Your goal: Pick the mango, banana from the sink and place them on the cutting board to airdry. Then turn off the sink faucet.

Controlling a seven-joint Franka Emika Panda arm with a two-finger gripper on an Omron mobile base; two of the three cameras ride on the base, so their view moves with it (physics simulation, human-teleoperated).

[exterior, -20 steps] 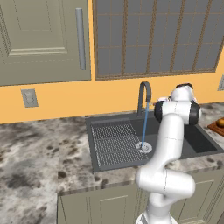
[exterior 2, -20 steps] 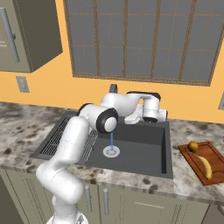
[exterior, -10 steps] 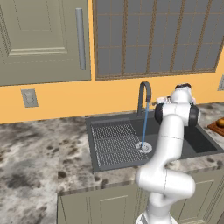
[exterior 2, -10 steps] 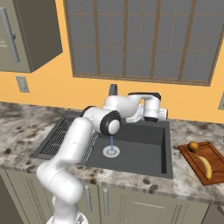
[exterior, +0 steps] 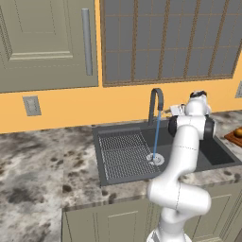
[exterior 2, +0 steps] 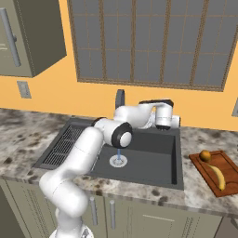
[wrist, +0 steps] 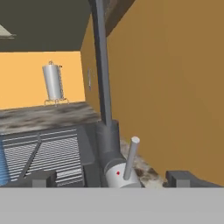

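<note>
Right now your gripper [wrist: 109, 177] sits at the back edge of the sink [exterior 2: 153, 160], just beside the base of the sink faucet [exterior: 156, 101]. In the hand view its two dark fingertips [wrist: 41, 178] stand spread wide apart, one on either side of the faucet's round silver base and its slim lever handle [wrist: 130, 158], which tilts up between them; neither tip touches it, so the gripper grips nothing.

You can see a thin blue stream [exterior: 155, 137] falling from the spout onto the round silver drain [exterior 2: 118, 161], so the water is on. The ribbed drainboard [exterior: 122, 155] fills the left part of the basin.

Look to the right edge of the countertop [exterior 2: 18, 125] in the right base view: the cutting board [exterior 2: 227, 163] lies there, well apart from the sink. The mango [exterior 2: 205, 155] rests on its far end and the banana [exterior 2: 217, 177] lies just beside it, nearer the front edge. In the left base view you get a sliver of the board and fruit at the right border.
</note>
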